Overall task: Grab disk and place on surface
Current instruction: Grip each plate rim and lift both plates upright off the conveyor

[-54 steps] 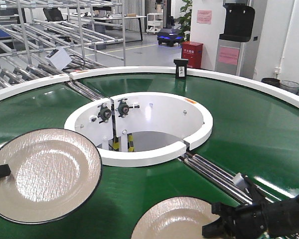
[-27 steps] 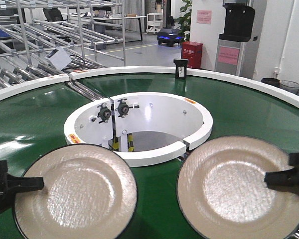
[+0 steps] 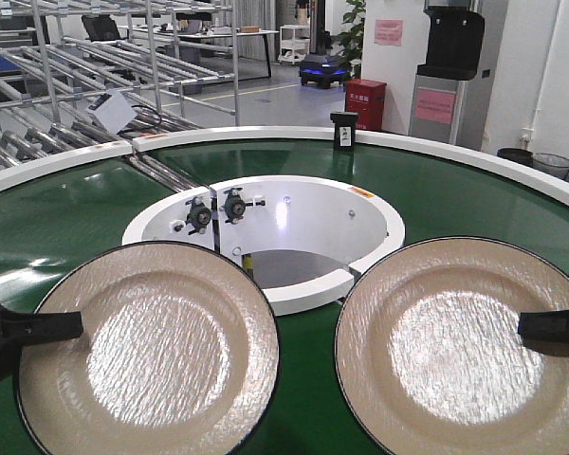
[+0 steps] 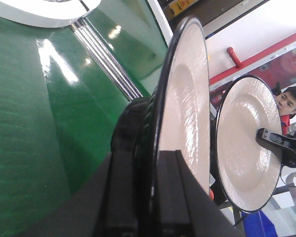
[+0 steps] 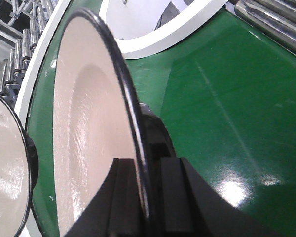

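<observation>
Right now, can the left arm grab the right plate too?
Probably not. The left gripper is shut on the left plate, so its jaws are full, and the right gripper is shut on the right plate. The two plates hang side by side over the belt, not touching.

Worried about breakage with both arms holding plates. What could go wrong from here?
The left plate and right plate hang close; inner rims may clash if an arm swings inward. The left gripper and right gripper pinch only rims, so a plate might slip onto the green conveyor belt.
</observation>
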Available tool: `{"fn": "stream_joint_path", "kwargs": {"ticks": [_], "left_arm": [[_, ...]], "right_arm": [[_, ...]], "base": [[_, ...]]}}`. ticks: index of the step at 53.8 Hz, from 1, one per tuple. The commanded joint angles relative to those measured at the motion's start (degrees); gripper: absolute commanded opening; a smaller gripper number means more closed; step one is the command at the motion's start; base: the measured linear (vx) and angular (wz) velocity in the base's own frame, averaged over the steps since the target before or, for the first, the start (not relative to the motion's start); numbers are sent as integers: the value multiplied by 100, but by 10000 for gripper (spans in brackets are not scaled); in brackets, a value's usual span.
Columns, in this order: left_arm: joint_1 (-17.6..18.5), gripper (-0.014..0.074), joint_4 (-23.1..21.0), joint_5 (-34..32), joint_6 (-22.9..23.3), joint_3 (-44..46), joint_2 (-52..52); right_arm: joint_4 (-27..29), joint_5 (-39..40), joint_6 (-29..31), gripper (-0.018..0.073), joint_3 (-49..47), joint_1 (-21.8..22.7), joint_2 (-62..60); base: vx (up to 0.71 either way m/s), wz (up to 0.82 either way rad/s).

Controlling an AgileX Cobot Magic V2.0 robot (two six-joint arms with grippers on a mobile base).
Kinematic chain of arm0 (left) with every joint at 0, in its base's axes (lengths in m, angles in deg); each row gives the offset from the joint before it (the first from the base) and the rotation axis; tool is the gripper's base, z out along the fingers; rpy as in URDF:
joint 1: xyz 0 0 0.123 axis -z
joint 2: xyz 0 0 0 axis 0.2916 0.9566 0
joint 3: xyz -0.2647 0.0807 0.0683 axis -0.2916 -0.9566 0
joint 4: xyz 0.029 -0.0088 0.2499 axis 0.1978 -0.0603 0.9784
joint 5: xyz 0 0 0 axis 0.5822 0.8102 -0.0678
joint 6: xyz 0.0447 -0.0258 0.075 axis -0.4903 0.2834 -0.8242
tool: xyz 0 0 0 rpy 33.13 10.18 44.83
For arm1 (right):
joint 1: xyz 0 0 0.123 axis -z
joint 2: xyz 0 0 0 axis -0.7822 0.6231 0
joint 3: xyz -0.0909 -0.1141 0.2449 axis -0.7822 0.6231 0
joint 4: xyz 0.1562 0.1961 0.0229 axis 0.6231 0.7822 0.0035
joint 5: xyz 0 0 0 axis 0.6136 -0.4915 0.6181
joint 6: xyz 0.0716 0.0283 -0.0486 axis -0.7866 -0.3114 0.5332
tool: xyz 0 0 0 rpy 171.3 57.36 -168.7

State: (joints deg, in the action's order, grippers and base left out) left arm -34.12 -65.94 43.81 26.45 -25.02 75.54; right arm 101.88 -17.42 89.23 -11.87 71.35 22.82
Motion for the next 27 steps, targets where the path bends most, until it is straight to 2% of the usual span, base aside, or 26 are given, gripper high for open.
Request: {"fn": "stream_joint_path", "kwargs": {"ticks": [1,27], "left_arm": [[34,-1,-817,469,94,160,-215],[34,-1,-807,463,89,160,-215]], "right_arm": [[689,2,-25,-9,-163,31,-206],[689,2,0,-9,-163,31,-206]], "base": [[0,0],[0,0]]}}
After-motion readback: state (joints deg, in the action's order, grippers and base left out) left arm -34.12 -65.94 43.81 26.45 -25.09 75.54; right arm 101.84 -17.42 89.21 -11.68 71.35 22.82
